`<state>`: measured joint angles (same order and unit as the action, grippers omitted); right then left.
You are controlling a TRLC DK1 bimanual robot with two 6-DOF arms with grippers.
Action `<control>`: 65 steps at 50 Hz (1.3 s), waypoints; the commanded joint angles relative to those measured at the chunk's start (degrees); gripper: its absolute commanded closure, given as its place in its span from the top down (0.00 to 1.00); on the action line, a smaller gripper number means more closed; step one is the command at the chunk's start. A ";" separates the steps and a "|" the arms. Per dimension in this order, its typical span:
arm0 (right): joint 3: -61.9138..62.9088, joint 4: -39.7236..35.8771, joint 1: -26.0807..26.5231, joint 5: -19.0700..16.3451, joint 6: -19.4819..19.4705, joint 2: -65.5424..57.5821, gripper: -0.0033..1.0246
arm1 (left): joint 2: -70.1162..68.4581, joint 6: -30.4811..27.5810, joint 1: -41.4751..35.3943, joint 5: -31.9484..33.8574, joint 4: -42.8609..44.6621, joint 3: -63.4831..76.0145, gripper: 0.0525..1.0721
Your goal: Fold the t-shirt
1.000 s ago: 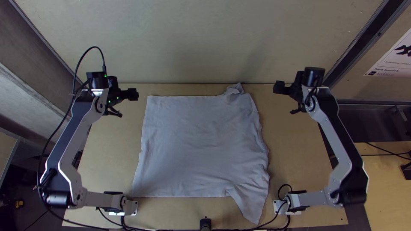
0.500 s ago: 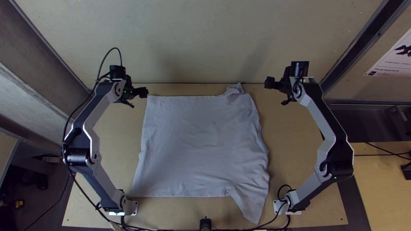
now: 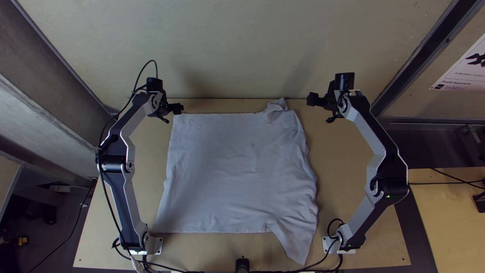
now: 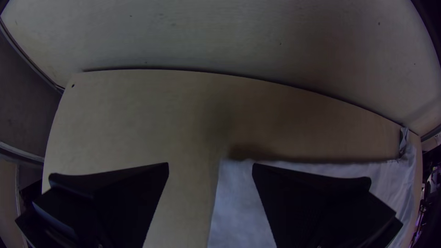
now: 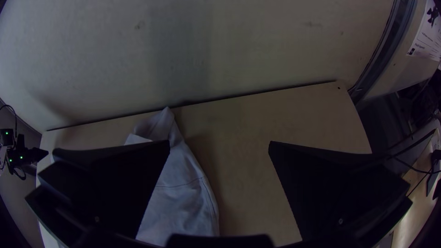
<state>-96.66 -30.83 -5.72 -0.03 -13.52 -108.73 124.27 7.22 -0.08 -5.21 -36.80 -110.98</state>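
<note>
T-shirt: pale, plain one (image 3: 237, 172), laid out pretty flat in the middle of the counter (image 3: 348, 172), between the two arms. Roughly a square, with wrinkles down its right side.
Far-left corner: fairly neat, right by the left gripper.
Far-right corner: kinda bunched, sticking up toward the back panel (image 3: 227, 50). The right wrist view shows a seam running across the cloth just below it.
Near-right corner: a tapered flap pointing down toward the near edge of the counter.
Left gripper: (image 3: 166, 108) up at the shirt's far-left corner, fingers spread wide. In the left wrist view you get a bit of shirt and bare wood in the gap, with one finger overlapping the cloth. Can't tell if it's touching.
Right gripper: (image 3: 322, 102) also wide apart, off to the right of the bunched corner, near the counter's far edge. Its gap frames the shirt's edge plus bare wood.
Wall stuff: a white poster (image 3: 462, 68) over on the right.
</note>
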 commanded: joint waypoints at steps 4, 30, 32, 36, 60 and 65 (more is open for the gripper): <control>-2.04 -0.11 -1.32 -0.41 -1.42 -2.81 0.96 | 3.00 1.21 -0.98 -0.59 -1.61 -3.28 0.86; -7.66 -0.11 -2.19 -0.41 -3.18 -8.78 0.96 | 6.51 0.07 -2.82 -4.63 -3.55 -2.93 0.02; -8.02 -0.11 -2.19 -0.41 -3.18 -9.49 0.96 | 6.43 -0.19 -2.74 -4.28 -3.63 -3.02 0.03; -9.07 -0.11 -2.19 -0.41 -3.18 -11.68 0.96 | 6.07 -0.28 -2.74 -3.58 -3.90 -2.93 0.03; -25.51 -12.85 -4.92 -0.67 -3.18 -26.89 0.89 | -0.61 -0.10 -4.32 -0.50 -5.39 -1.08 0.03; -30.78 -16.98 -5.53 -0.93 -3.44 -30.40 0.84 | -0.69 -0.02 -4.49 -0.50 -5.48 -0.55 0.03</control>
<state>-122.41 -44.86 -10.44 -0.58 -15.77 -135.55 125.97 7.49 -4.10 -6.46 -41.32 -112.92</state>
